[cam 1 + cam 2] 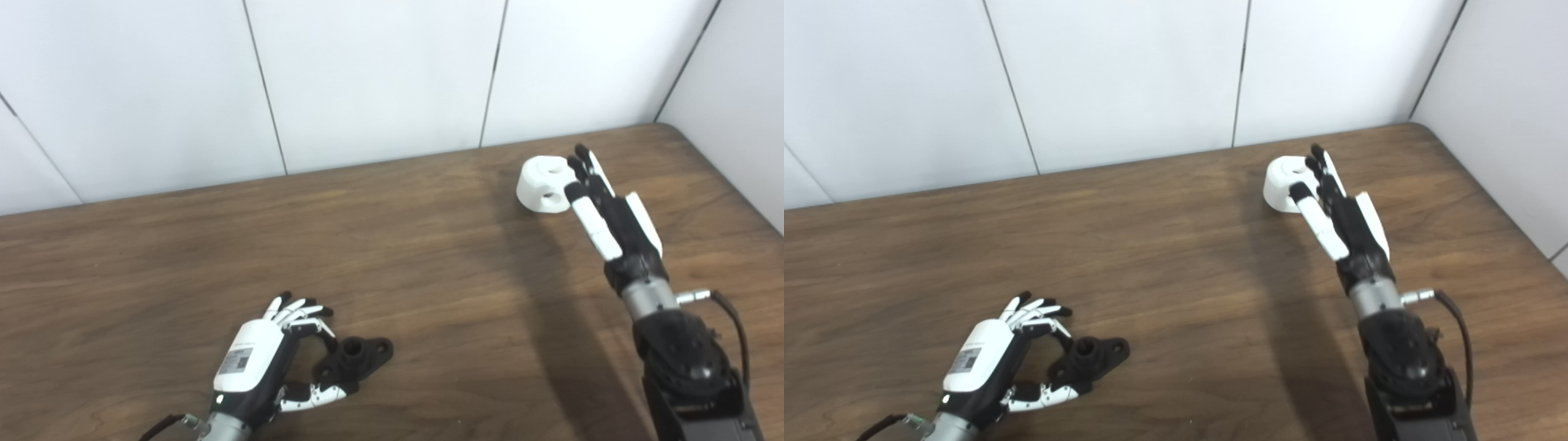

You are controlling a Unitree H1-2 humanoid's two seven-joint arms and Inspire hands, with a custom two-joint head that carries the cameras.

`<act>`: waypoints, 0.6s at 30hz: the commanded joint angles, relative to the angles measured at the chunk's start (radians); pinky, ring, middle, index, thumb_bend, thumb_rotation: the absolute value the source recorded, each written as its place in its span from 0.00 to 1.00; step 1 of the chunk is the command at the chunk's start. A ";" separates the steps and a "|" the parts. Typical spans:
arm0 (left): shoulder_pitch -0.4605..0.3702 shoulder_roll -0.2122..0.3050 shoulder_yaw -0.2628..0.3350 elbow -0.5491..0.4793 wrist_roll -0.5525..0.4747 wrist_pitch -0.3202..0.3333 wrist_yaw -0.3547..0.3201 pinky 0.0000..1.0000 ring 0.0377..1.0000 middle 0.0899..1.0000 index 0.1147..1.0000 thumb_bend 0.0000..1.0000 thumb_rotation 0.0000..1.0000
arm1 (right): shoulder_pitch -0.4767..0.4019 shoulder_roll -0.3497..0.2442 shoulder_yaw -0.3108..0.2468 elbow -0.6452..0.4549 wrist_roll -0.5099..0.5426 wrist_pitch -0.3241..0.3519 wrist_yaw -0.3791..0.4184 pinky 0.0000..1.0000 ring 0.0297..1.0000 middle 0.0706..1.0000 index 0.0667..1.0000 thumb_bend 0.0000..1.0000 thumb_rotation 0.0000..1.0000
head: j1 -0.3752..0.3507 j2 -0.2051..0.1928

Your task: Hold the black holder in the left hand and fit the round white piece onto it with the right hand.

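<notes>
No brand or readable text anywhere; we see only a small grey label w/ tiny print on the white back of the left hand [269, 361], too small to read.

The black holder [355, 358] lies flat on the wooden table [429, 275], near the front edge, left of centre. Left hand is curled around its near-left end: fingers arch over it, thumb runs underneath, and the thumb and index finger are clamped on it, so the hand reads as closed, gripping rather than cupping.

Round white piece [544, 184] sits on the table far right, near the back wall, well apart from the holder. The right hand [603, 205] has its fingers stretched out straight, tips against the piece's right side, thumb along its near side. Open, nothing held.

Left eye view shows two holes in the piece, one on top, one in the side. In the right eye view the thumb covers the side hole.
</notes>
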 commanded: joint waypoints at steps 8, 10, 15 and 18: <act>0.016 0.005 -0.007 0.037 0.024 -0.001 -0.023 1.00 0.87 0.78 0.42 0.52 0.05 | -0.148 -0.187 0.008 0.070 -0.146 0.036 0.045 0.99 0.98 0.97 1.00 0.63 1.00 | 0.010 0.000; 0.015 0.005 -0.005 0.042 0.023 -0.003 -0.020 1.00 0.87 0.78 0.42 0.52 0.05 | -0.169 -0.223 0.024 0.094 -0.177 0.051 0.068 0.96 0.98 0.98 1.00 0.62 1.00 | 0.006 -0.005; 0.017 0.005 0.001 0.044 0.020 -0.007 -0.017 1.00 0.87 0.78 0.42 0.52 0.05 | -0.249 -0.315 0.083 0.179 -0.241 0.110 0.155 0.94 1.00 1.00 0.98 0.64 0.82 | 0.005 -0.004; 0.019 0.006 0.003 0.040 0.019 -0.005 -0.024 1.00 0.88 0.79 0.42 0.52 0.05 | -0.295 -0.356 0.120 0.244 -0.286 0.117 0.195 0.92 1.00 1.00 0.97 0.66 0.72 | 0.011 -0.002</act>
